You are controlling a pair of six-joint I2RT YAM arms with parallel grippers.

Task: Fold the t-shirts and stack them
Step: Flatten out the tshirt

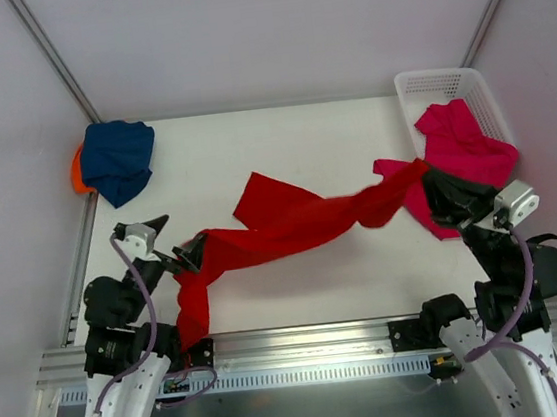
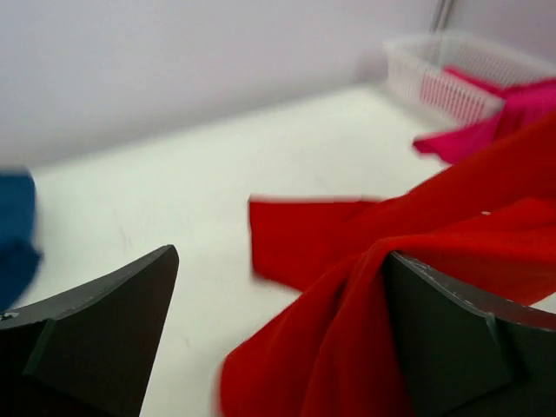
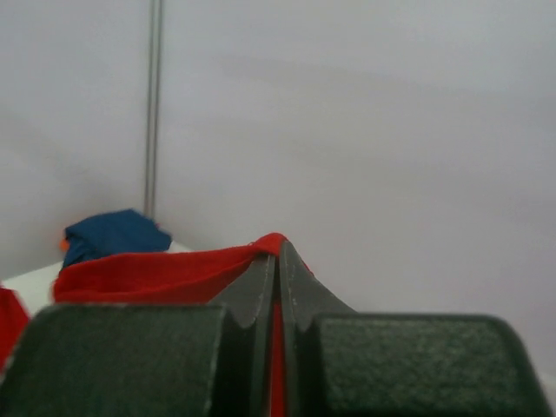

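The right gripper (image 3: 276, 261) is clenched tight, a ridge of red cloth pinched between its fingertips. That is the far-right end of the red shirt (image 1: 280, 223), lifted off the table (image 1: 251, 141) just in front of the basket (image 1: 440, 81). From there the shirt runs as one long twisted band, slanting down to the near left, where the left gripper (image 2: 280, 256) waits with its jaws spread wide. Nothing is clamped there. The red cloth simply drapes against the right-hand finger (image 2: 443, 339), and a tail droops toward the near edge.

So the long axis lies far right to near left, strung between the two arms. The left arm sits right at the loose end, the obvious one to pinch it, and likely the cloth must be caught before the band can be pulled flat.

Further out, the pink shirt (image 1: 468, 147) spills from the basket beside the right arm. The navy shirt (image 1: 117, 158) sits bunched at the far left corner, with a sliver of the orange shirt (image 1: 77, 174) peeking out beside it, well apart from the action.
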